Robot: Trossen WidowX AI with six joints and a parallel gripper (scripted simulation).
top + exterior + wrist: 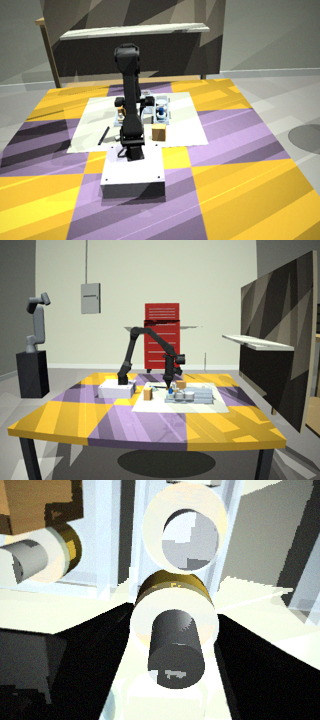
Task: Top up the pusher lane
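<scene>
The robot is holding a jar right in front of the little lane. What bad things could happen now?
1. The pincer is shut on the amber jar, just ahead of the cream jar waiting in the lane. Pushed off-centre, the held jar might catch a lane wall and tip.
2. If the jar slips or is let go too early, the spring could shove the row forward with a snap.
3. Another amber jar stands close in the next lane, so a sideways drift could bump it.

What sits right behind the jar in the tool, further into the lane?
Behind the held jar stands a pale jar between the lane walls. The pusher plate behind that one is covered, and so is the front stop.
</scene>
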